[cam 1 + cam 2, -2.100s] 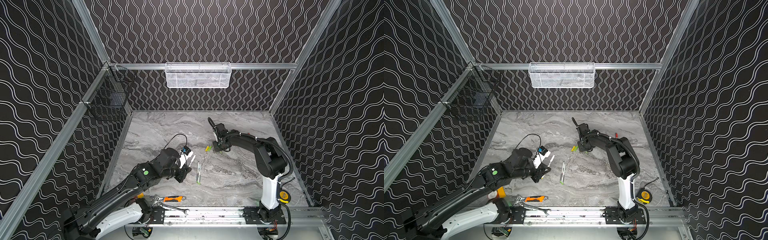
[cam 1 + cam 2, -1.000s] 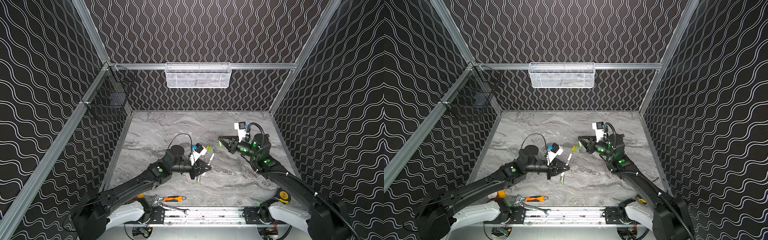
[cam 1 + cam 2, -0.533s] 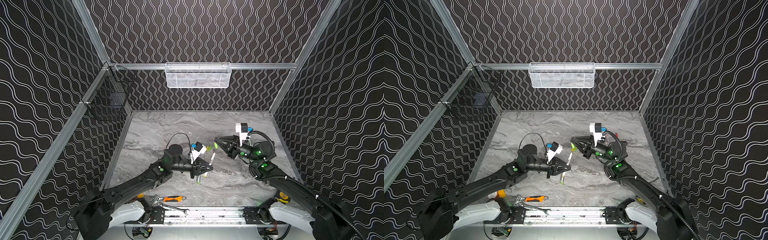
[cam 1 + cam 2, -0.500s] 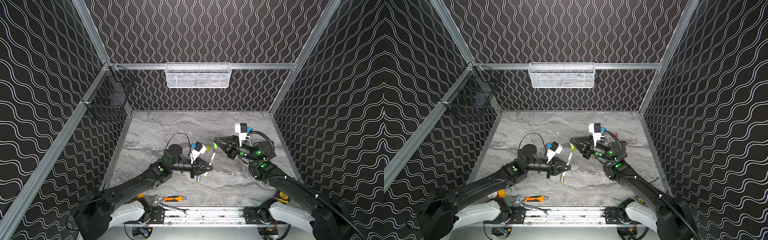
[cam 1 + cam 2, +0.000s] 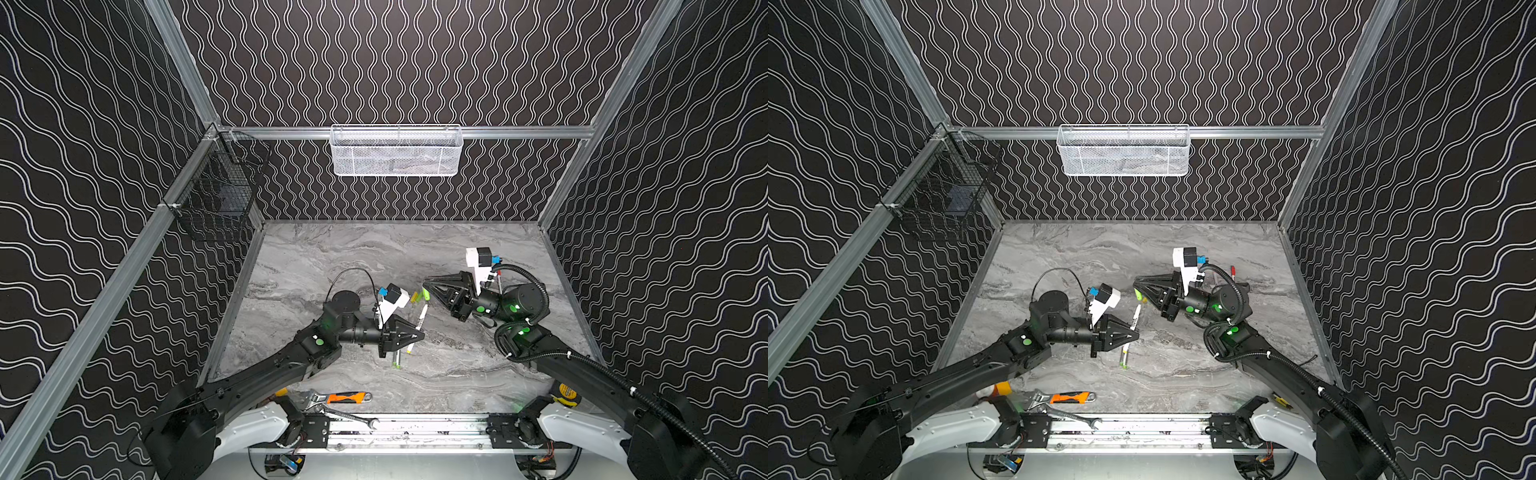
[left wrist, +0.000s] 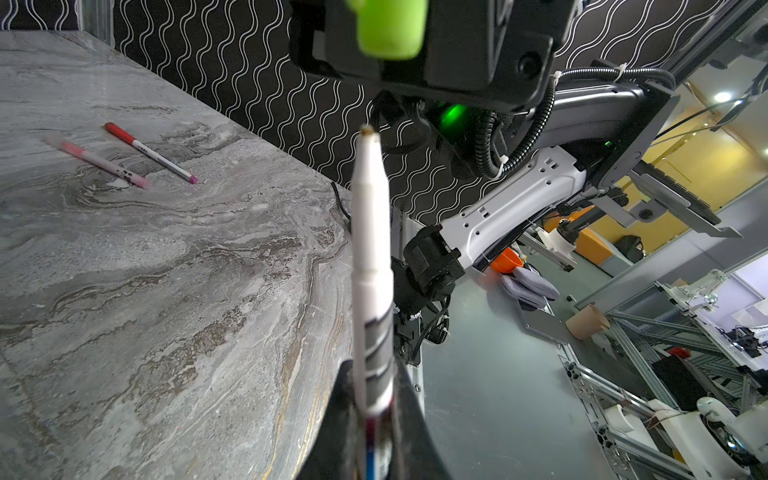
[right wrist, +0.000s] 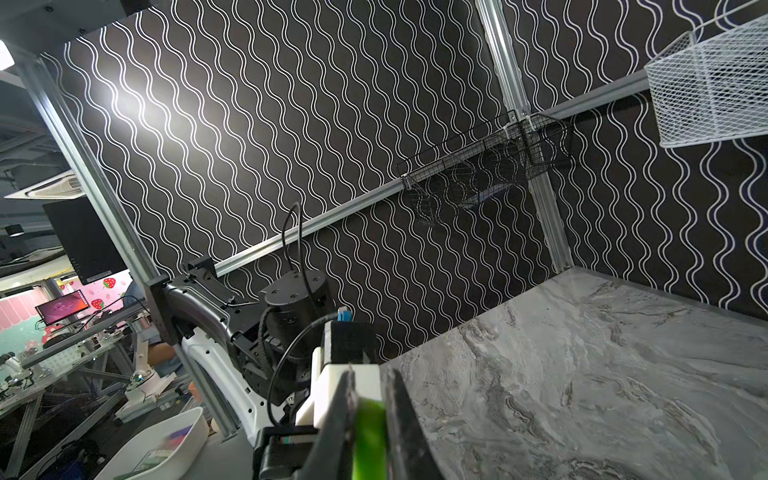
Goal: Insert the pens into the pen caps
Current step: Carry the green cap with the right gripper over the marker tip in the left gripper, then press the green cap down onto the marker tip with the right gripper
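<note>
My left gripper is clamped on the white pen, bare tip raised toward the lime green cap pinched tight in my right gripper. Tip and cap are near but apart, above the middle of the counter. A yellow cap lies on the counter close by, and a second pen lies beneath my left gripper. A red-capped pen and a pink-ended pen lie side by side toward the right edge. Along the front edge lie an orange-handled wrench and a steel spanner, with a tape measure at the front right corner.
</note>
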`<state>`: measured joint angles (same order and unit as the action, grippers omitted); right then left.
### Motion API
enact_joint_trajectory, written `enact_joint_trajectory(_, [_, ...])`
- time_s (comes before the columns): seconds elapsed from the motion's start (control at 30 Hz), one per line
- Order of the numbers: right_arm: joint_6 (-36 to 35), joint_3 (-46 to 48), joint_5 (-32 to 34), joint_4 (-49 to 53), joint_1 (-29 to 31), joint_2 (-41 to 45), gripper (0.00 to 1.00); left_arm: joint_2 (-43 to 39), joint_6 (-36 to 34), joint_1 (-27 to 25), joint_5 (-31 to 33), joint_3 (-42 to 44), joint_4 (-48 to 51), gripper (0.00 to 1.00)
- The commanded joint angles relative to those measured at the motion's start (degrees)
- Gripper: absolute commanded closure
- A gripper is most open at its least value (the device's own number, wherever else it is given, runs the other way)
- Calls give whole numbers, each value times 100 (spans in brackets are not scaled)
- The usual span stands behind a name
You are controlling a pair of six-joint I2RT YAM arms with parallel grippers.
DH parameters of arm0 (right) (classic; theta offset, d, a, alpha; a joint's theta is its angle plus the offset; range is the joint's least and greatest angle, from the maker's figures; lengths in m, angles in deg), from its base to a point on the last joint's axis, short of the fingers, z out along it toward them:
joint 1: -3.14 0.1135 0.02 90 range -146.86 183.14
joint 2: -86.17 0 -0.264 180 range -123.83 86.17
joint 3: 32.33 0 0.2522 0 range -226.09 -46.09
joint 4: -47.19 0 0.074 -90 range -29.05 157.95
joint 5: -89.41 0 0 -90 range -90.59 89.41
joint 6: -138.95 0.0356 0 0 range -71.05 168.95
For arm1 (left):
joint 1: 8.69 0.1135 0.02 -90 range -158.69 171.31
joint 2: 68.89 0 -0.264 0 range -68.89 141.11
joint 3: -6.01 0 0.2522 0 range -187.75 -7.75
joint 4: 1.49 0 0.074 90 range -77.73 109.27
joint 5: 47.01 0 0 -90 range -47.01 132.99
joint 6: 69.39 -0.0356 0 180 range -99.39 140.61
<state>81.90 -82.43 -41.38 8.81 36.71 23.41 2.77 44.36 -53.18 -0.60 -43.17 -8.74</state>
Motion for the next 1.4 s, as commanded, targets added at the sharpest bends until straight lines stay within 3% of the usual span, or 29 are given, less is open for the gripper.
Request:
enact_joint_trajectory(0.0, [38,-48,-60,-212,18,27,86,-37,16,50,36,17,-241,100])
enact_joint_trajectory(1.37, [110,-184,-112,-473,155,-199,86,-140,219,215,-191,160,-727,100])
